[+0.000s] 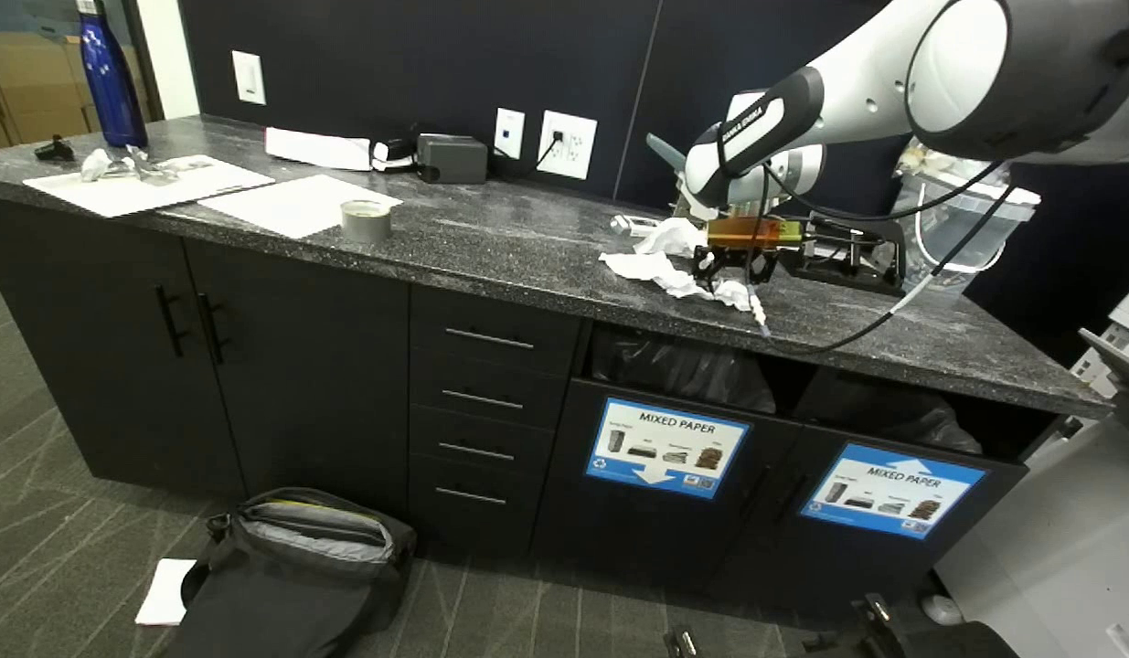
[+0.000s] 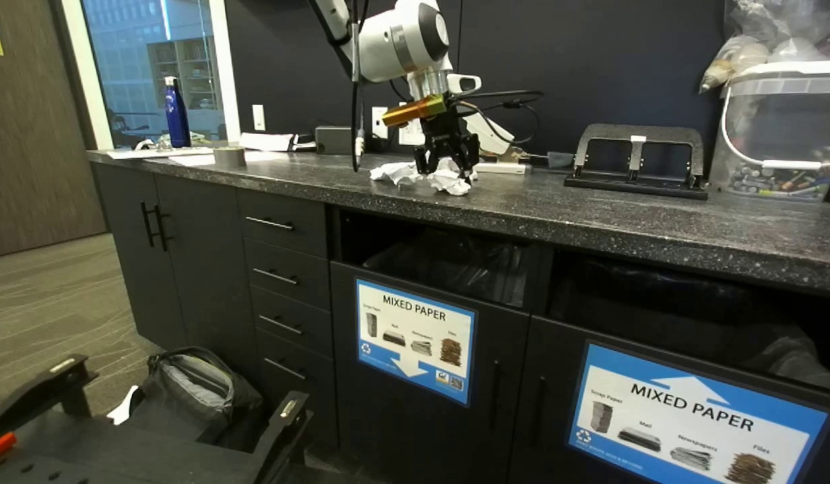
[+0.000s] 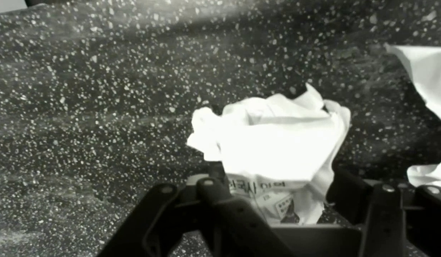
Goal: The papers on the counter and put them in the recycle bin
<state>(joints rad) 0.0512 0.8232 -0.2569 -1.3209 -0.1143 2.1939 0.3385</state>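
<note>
Standing apart, the jaws flanked a crumpled paper (image 3: 274, 142) on the table (image 1: 527, 245), seemingly placed to grip it.

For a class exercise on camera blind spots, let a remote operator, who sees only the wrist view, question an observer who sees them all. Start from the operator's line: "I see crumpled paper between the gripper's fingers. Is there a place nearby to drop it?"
Observer: Yes. Below the counter, in both exterior views, a plastic-lined opening sits above a MIXED PAPER sign.
Operator: Any more crumpled bits beyond my frame?
Observer: In an exterior view, a white wad appears to lie on a flat white sheet near the blue bottle.
Operator: What might I bump?
Observer: Perhaps the black hole punch, which stands on the counter beside a clear bucket.
</note>
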